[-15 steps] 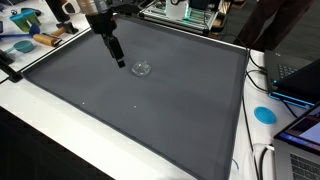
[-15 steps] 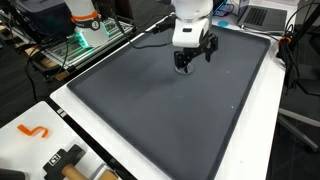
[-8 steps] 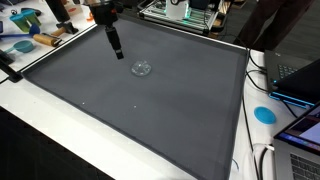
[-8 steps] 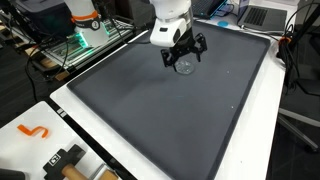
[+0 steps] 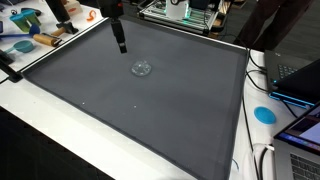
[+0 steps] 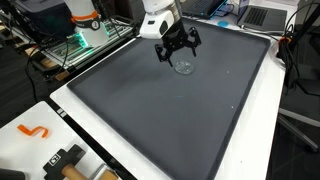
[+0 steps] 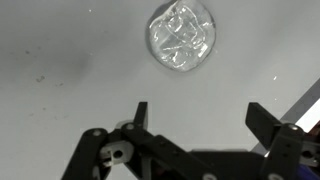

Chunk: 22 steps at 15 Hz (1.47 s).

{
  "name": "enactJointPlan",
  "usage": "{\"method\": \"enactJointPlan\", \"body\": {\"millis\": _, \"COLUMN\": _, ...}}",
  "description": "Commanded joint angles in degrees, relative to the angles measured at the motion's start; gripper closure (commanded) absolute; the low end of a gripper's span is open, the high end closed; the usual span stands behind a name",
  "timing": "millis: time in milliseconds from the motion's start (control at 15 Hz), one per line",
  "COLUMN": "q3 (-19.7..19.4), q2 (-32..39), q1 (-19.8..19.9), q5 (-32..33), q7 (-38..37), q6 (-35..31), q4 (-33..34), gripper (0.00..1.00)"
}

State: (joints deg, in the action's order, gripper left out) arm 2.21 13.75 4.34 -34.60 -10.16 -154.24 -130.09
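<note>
A small clear, crinkled plastic lid or cup (image 5: 143, 69) lies on the dark grey mat (image 5: 150, 110). It also shows in the other exterior view (image 6: 184, 67) and at the top of the wrist view (image 7: 181, 39). My gripper (image 5: 121, 44) hangs above the mat, raised and off to one side of the clear piece, not touching it. In the wrist view its two fingers are spread wide with nothing between them (image 7: 200, 115). It also shows in an exterior view (image 6: 176, 45).
The mat lies on a white table (image 5: 40, 130). Tools and blue items (image 5: 25, 40) lie at one end, a blue disc (image 5: 264, 114) and laptops (image 5: 300, 80) at the other. An orange hook (image 6: 33, 131) and a black tool (image 6: 65, 160) lie near the mat corner.
My gripper has risen and drawn away from the clear piece toward the mat's far edge. The clear piece stays where it was, left lying on the mat.
</note>
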Motion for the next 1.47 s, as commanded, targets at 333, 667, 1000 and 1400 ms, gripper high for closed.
{"method": "enactJointPlan", "body": {"millis": 333, "q3": 0.7, "q2": -6.6, "q1": -1.4, "q5": -4.0, "q7": 4.1, "q6": -6.0, "q4": -8.9, "gripper": 0.00}}
{"method": "enactJointPlan", "body": {"millis": 667, "q3": 3.1, "q2": -9.7, "q1": -1.2, "q5": -6.0, "q7": 9.1, "q6": -10.2, "q4": -12.9, "gripper": 0.00}}
{"method": "enactJointPlan", "body": {"millis": 1000, "q3": 4.2, "q2": -13.1, "q1": -2.2, "q5": -2.4, "q7": 11.9, "q6": -9.8, "q4": -16.0, "gripper": 0.00}}
{"method": "enactJointPlan", "body": {"millis": 1400, "q3": 5.0, "q2": -17.0, "q1": -3.6, "q5": 5.8, "q7": 9.7, "q6": -9.4, "q4": -19.3, "gripper": 0.00}}
